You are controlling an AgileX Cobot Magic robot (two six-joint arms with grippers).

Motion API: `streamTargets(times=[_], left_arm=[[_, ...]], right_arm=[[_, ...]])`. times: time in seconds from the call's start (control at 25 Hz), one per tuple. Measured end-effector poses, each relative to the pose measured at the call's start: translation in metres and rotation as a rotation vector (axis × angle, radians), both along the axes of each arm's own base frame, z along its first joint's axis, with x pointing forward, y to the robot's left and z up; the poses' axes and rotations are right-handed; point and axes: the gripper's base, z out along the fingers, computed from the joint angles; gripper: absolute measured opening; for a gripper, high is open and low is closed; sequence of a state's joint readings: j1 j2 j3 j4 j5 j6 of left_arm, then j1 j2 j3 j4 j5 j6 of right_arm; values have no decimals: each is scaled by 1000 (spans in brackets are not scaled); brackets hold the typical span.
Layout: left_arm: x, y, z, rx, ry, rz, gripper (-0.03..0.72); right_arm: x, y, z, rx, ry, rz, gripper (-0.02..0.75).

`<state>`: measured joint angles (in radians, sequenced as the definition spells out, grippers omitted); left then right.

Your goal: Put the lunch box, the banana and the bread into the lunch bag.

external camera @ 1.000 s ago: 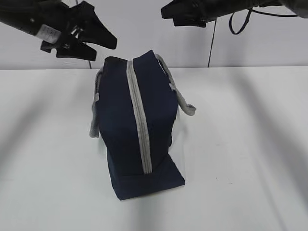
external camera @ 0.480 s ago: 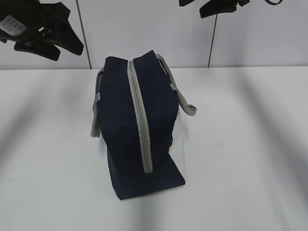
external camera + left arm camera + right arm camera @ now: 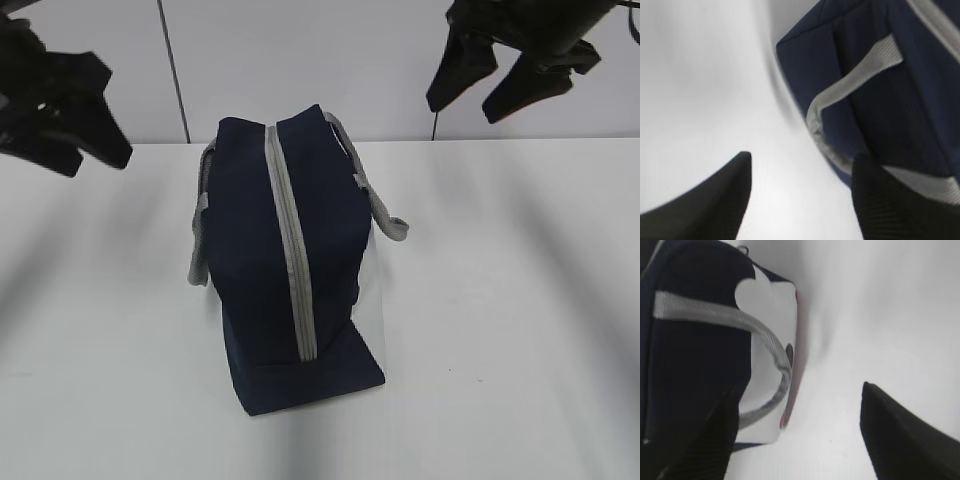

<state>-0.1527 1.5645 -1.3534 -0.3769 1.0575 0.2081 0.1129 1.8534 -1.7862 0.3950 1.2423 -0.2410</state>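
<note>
lunch bag (image 3: pixel 290 250) frame centre, zipper (image 3: pixel 290 250) shut, long axis toward camera | left hand (image 3: pixel 75 125) upper left, right hand (image 3: pixel 510 85) upper right, both spread, empty, about equally far

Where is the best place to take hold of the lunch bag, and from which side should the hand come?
Probably the grey handle on the right side of the lunch bag: it loops clear of the fabric, leaving a gap. The right hand, open above that side, could come down from above right.

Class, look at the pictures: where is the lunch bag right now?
In the exterior view the lunch bag stands near the middle of the white table, zipped shut, between the raised left gripper and right gripper, touching neither.
</note>
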Motion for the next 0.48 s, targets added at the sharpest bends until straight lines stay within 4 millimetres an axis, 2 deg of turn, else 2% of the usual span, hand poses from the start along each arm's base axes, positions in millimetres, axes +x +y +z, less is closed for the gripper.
streamTargets(times=[0.16,0.28,0.48], left_arm=[[-35,9,-7,47,17,11,426],[-63,15,-4,56,-12,16,424],[-102,24,-1,91,-61,18,424]], right_arm=[[-49,-8,13,-26,15,-23,560],[-86,-14,22,-32,-22,-40,560],[-142,-23,21,-60,-55,-52,560]])
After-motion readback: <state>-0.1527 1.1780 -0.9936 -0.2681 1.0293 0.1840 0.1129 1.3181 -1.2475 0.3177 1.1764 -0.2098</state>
